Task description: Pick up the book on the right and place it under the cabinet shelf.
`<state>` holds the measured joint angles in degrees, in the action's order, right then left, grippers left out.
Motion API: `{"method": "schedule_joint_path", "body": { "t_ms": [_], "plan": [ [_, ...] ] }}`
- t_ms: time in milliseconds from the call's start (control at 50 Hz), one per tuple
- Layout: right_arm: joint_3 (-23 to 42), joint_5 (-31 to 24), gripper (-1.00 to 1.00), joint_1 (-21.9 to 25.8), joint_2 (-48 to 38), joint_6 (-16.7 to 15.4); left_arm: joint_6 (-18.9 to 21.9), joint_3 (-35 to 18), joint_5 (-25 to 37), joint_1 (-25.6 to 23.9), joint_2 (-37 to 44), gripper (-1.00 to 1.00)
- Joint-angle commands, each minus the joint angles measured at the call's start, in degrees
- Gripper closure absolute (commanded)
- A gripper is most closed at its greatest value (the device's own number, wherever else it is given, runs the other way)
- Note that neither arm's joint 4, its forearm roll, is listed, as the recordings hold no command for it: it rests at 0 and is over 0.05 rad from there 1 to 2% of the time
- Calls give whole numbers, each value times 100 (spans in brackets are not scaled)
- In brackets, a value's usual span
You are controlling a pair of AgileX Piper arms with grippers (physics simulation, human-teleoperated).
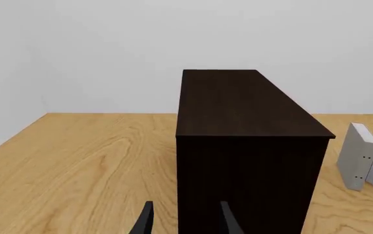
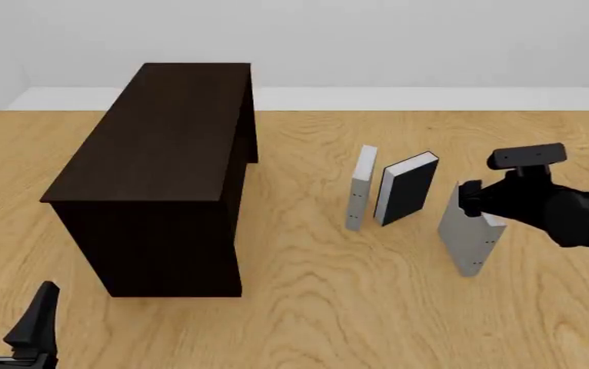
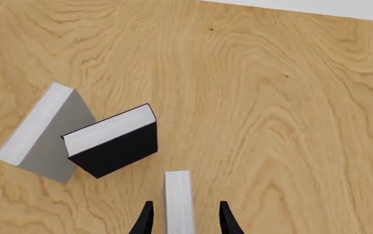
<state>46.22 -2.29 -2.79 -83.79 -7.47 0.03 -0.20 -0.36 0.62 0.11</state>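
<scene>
right wrist view: right gripper (image 3: 185, 220) straddles the book (image 3: 178, 200).

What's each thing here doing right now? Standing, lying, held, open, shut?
Cabinet: upright on the table, untouched.
Thin grey book: standing on edge.
Black book: standing on edge.
Thick grey book: standing, between the right gripper's fingers.
Right gripper: open, straddling that book.
Left gripper: open, empty.

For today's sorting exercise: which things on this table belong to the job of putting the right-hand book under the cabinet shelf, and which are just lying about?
Belong to the job:
- the book, between the fingers of the right tool
- the cabinet shelf

Just lying about:
- black-covered book
- thinner grey book
- left tool, idle
</scene>
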Motion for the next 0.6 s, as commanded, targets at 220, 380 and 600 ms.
{"method": "schedule_joint_path", "body": {
  "t_ms": [220,380,600],
  "plan": [
    [-258,622,-100,66,-748,126,1,3,-10,0,0,-100],
    [-461,986,-100,73,-1039,204,1,3,-11,1,-1,-100],
    [-599,1183,100,110,-1179,364,1,3,-16,1,-2,-100]
  ]
}}
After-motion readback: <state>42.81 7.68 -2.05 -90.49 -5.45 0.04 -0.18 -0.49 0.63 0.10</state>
